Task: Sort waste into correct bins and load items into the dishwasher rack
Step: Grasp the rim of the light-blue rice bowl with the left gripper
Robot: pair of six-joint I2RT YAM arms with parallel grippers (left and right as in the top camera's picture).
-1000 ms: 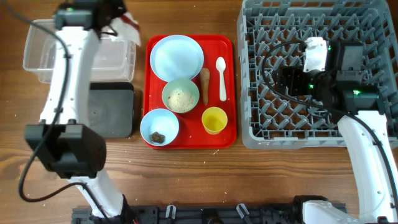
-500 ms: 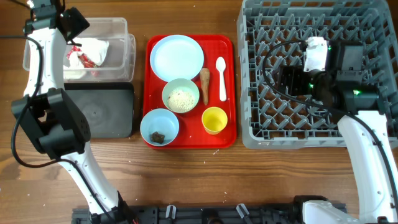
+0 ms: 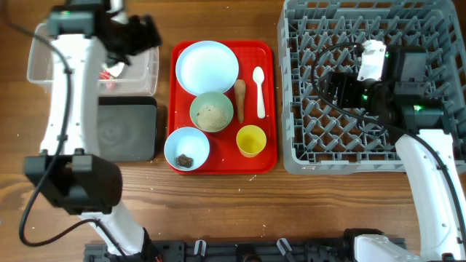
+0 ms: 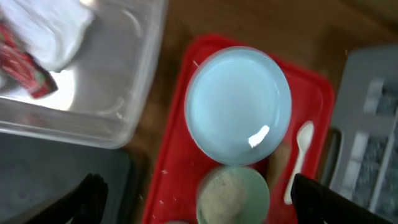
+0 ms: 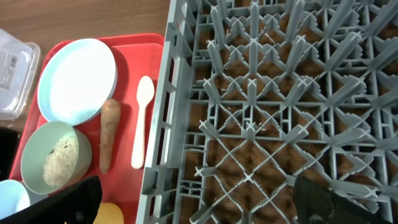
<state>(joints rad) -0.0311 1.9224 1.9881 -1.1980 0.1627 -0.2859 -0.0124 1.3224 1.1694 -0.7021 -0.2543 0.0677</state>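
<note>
My left gripper (image 3: 148,36) hangs open and empty over the right end of the clear tub (image 3: 42,71), near the red tray. Red-and-white wrappers (image 4: 25,62) and white paper (image 4: 56,28) lie in that tub (image 4: 124,93). On the tray sit the pale blue plate (image 3: 207,67), a bowl of rice-like grains (image 3: 212,113), a bowl with a dark lump (image 3: 186,148), the yellow cup (image 3: 251,140), the white spoon (image 3: 259,91) and the brown stick (image 3: 239,100). My right gripper (image 3: 331,91) stands open over the grey rack's (image 3: 437,22) left part, holding nothing.
The black tray (image 3: 127,131) lies just in front of the clear tub, partly under my left arm. The red tray (image 3: 268,156) sits between the bins and the rack. The rack's upright pegs (image 5: 249,99) rise under my right gripper. Small white crumbs dot the red tray.
My left gripper opened and let the wrappers fall into the clear tub, swung left, then came back right toward the red tray. The right arm has hardly moved.
</note>
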